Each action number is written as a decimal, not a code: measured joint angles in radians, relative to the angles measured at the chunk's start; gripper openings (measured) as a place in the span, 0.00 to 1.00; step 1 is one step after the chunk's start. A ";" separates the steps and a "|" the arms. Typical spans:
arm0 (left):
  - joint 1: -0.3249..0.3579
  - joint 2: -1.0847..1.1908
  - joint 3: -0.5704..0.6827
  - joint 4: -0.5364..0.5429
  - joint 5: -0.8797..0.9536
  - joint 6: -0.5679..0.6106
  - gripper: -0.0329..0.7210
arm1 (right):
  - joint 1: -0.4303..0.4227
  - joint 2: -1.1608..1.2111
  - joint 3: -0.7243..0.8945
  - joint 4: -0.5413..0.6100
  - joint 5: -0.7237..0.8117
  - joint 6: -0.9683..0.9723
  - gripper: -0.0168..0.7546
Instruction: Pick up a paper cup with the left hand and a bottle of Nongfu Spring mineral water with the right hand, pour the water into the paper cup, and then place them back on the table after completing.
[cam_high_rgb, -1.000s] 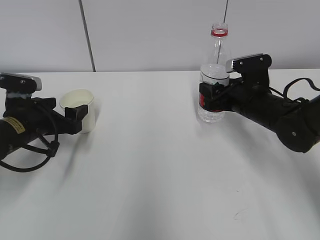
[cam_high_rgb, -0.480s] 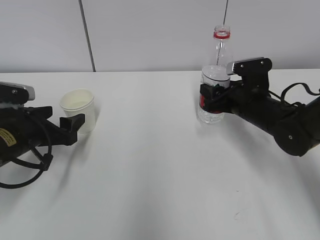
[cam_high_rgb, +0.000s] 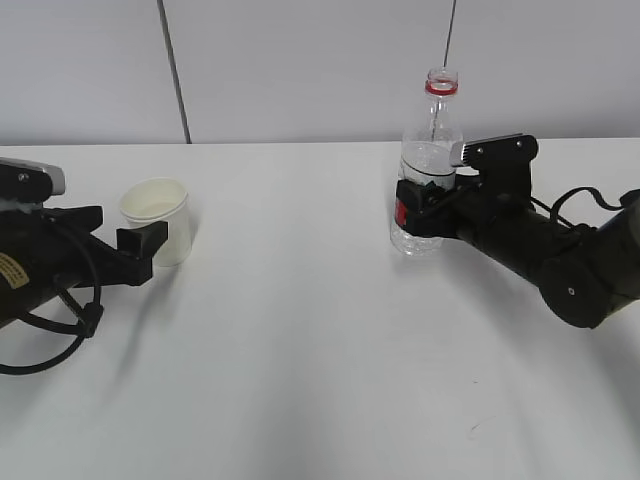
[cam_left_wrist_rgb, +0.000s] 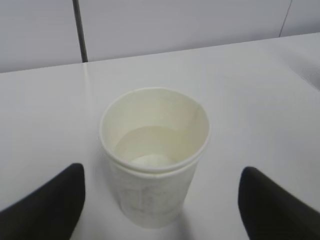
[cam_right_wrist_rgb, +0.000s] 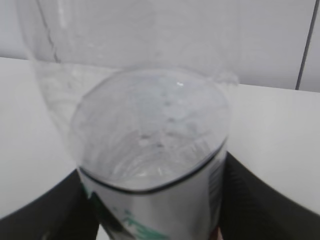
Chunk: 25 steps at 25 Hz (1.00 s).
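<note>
I'm seeing my left hand (cam_high_rgb: 140, 250) lying low, jaws gaping just beside the paper cup (cam_high_rgb: 160, 218); my right hand (cam_high_rgb: 425, 205), well apart from it, is gripping the bottle (cam_high_rgb: 425, 150).

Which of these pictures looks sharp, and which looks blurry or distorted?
Exterior view: evenly lit, soft shadows, paper cup and bottle crisp. Left wrist view: slightly soft. Right wrist view: the bottle fills the frame, hazy and distorted through clear plastic.

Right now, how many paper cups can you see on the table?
1. The paper cup stands on the left side of the white table, just in front of the left claw. None seems hidden.
</note>
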 joint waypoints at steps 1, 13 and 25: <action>0.000 0.000 0.000 0.000 0.001 0.000 0.80 | 0.000 0.000 0.000 0.000 0.000 0.000 0.62; 0.000 0.000 0.000 0.001 0.013 0.000 0.80 | 0.000 -0.006 -0.003 -0.016 0.037 0.000 0.75; 0.000 0.000 0.000 0.002 0.015 -0.002 0.80 | 0.000 -0.014 -0.003 -0.022 0.045 0.000 0.83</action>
